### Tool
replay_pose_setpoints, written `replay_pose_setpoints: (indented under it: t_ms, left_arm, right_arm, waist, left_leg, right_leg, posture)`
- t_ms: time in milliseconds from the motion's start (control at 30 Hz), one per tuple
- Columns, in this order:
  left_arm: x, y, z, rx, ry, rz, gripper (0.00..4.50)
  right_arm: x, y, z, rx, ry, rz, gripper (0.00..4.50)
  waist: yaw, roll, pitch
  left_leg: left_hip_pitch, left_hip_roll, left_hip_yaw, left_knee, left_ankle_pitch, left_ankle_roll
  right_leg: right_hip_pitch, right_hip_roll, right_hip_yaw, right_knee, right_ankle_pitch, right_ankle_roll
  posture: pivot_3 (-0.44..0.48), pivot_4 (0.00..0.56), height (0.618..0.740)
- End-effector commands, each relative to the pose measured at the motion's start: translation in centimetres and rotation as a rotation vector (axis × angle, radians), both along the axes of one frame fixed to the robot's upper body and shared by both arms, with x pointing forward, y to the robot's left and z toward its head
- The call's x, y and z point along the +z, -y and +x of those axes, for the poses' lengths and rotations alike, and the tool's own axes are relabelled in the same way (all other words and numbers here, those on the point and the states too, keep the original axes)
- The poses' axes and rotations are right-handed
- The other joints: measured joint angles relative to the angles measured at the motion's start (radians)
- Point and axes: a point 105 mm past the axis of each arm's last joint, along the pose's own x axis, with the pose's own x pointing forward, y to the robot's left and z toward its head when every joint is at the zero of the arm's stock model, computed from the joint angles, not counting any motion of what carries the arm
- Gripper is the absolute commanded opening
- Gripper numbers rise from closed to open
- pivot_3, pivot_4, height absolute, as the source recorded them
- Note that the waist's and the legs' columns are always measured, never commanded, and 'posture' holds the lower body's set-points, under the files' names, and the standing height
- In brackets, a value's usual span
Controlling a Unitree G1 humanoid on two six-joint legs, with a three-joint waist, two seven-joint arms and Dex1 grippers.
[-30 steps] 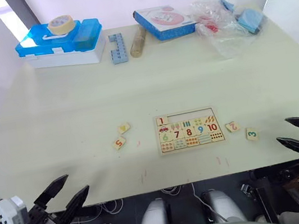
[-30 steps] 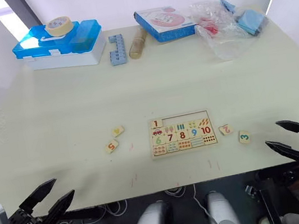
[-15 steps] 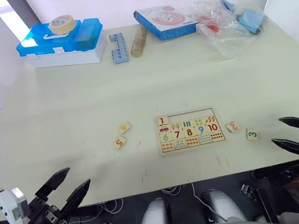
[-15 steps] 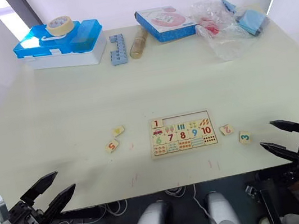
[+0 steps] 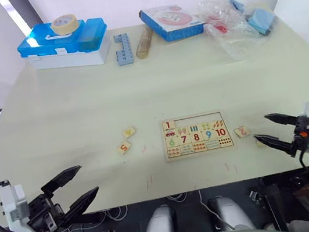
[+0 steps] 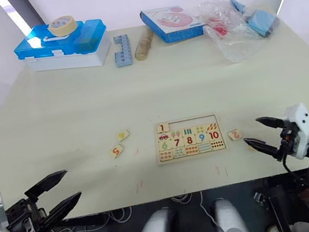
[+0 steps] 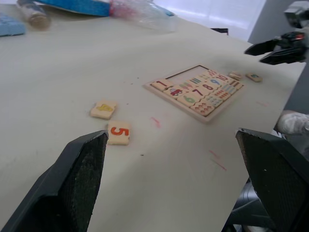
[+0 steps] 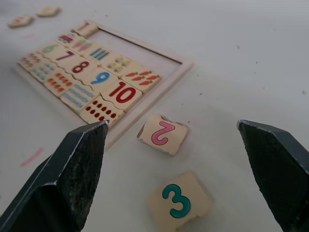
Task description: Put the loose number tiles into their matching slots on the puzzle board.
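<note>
The left gripper (image 5: 74, 186) hangs at the near edge of the bench (image 5: 70, 106) with its fingers wide apart and nothing in it. Near it lie the 5 tile (image 5: 124, 148) and a yellow-mark tile (image 5: 128, 132). The puzzle board (image 5: 196, 135) sits in the middle. Just beside it is the 2 tile (image 8: 163, 134), then the 3 tile (image 8: 179, 202). The right gripper (image 5: 268, 129) hovers over the 3 tile, fingers apart.
</note>
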Motion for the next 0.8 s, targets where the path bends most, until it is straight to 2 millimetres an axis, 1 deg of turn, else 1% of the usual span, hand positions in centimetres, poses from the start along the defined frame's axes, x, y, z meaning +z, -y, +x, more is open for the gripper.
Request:
replay_pose_setpoints:
  t_ms: [33,100,200,367,667,800]
  left_arm:
    - [1.5,0.9,-0.2,-0.105,0.028,0.015,4.5]
    - [1.7,1.1,-0.1,-0.135,0.028,0.034,4.5]
    - [2.0,1.2,0.2,-0.143,0.031,0.041,4.5]
    - [2.1,1.5,0.4,-0.154,0.033,0.047,4.5]
    - [2.5,1.9,0.4,-0.16,0.039,0.043,4.5]
    - [2.8,2.3,0.3,-0.172,0.04,0.03,4.5]
  right_arm:
    - [0.2,-1.0,1.4,-0.149,0.009,-0.137,4.47]
    - [0.2,-2.2,1.5,-0.157,-0.028,-0.109,4.47]
    - [0.1,-2.9,2.0,-0.203,-0.074,-0.098,4.47]
    - [-0.7,-2.7,2.2,-0.268,-0.131,-0.121,4.47]
    - [-1.6,-2.9,1.5,-0.288,-0.164,-0.136,4.47]
    - [-2.0,-3.3,1.1,-0.279,-0.167,-0.148,4.47]
  waist:
    - [0.0,0.0,0.0]
    - [-0.001,0.0,0.0]
    - [-0.002,0.0,0.0]
    - [-0.001,0.0,0.0]
    - [-0.003,-0.001,0.0]
    - [-0.003,-0.001,-0.001]
  left_leg:
    - [0.0,0.0,0.0,0.0,0.0,0.0]
    - [0.0,0.0,0.0,0.0,0.0,0.0]
    - [0.0,0.0,0.0,0.0,0.0,0.0]
    - [-0.002,0.0,-0.001,0.0,0.0,0.0]
    - [-0.001,0.0,-0.001,0.0,0.0,0.0]
    - [-0.001,0.0,-0.001,0.0,0.0,0.0]
  right_leg:
    - [0.0,0.0,0.0,0.0,0.0,0.0]
    - [-0.001,0.0,0.0,0.0,0.0,-0.001]
    - [-0.001,0.0,0.0,0.0,0.001,-0.001]
    - [-0.001,0.0,-0.001,-0.001,0.001,-0.001]
    - [-0.001,0.001,-0.001,0.0,0.001,-0.001]
    - [-0.001,0.001,-0.001,-0.001,0.001,-0.001]
  posture:
    - [0.0,0.15,0.74]
    - [0.0,0.15,0.74]
    - [0.0,0.15,0.74]
    - [0.0,0.15,0.74]
    - [0.0,0.15,0.74]
    - [0.0,0.15,0.74]
